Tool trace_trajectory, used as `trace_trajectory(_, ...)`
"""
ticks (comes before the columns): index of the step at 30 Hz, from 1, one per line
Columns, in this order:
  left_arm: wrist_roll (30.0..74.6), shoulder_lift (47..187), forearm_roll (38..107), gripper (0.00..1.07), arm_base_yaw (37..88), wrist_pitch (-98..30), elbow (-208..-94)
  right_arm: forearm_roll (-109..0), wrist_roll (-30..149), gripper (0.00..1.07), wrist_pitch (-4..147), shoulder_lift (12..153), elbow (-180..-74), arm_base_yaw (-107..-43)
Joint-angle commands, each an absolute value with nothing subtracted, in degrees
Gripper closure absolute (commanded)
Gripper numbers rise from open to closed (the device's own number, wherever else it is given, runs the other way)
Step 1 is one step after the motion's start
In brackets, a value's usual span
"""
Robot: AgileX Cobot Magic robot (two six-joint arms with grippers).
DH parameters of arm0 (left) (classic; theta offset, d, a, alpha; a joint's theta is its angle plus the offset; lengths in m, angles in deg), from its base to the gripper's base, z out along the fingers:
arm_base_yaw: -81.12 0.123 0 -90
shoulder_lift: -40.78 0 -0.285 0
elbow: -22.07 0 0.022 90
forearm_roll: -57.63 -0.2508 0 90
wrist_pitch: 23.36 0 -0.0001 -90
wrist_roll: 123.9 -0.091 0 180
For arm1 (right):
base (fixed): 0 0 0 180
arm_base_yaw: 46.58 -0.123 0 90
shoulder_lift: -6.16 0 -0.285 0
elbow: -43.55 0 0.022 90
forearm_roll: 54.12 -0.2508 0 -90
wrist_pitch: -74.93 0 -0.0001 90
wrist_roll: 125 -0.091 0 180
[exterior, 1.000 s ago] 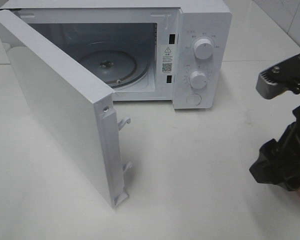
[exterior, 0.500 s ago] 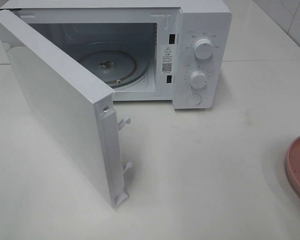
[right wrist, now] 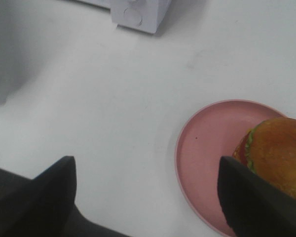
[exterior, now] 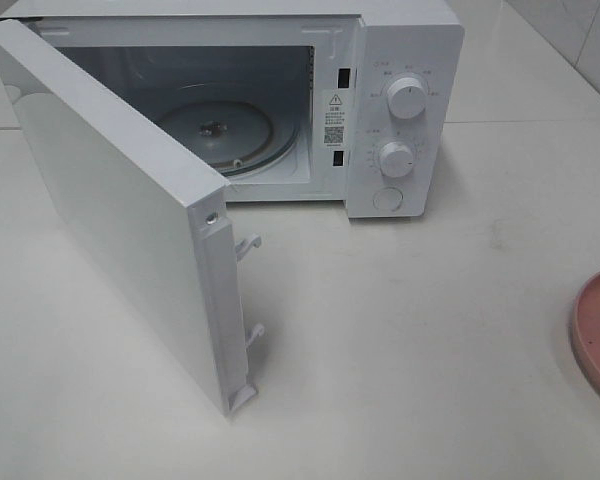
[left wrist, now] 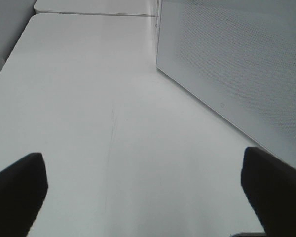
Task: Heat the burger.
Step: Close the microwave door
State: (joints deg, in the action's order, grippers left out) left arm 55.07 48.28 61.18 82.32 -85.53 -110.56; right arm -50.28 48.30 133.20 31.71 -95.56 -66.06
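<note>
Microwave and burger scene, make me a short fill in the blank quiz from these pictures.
1. The microwave door stands ____.
2. The burger sits on a ____ plate.
3. On its front panel the microwave has ____ round knobs.
4. The glass turntable inside carries ____.

Missing words: open; pink; two; nothing

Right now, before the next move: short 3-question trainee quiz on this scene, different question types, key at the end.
1. True or false: the microwave door is open.
2. The burger rests on: A) the turntable B) the pink plate C) the bare table.
3. Fill in: the right gripper has its jaws ____, holding nothing.

Key: 1 true; 2 B; 3 open.
</note>
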Motion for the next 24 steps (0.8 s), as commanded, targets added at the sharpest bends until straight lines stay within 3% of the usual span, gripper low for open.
trace_trajectory(1, 55.4, 48.0, 61.2, 0.07, 82.5, -84.8, -110.3, -51.2, 47.8, 0.31, 133.3, 28.4, -95.2, -63.9)
trace_trajectory(9, 55.4, 48.0, 61.2, 0.07, 82.5, -84.8, -110.3, -51.5, 47.8, 0.31, 132.5, 15.7, -88.9, -57.0)
trace_trajectory(24, 55.4, 48.0, 61.2, 0.07, 82.5, -84.8, -110.3, -51.9, 48.5, 0.31, 131.9, 12.1, -87.7, -55.6)
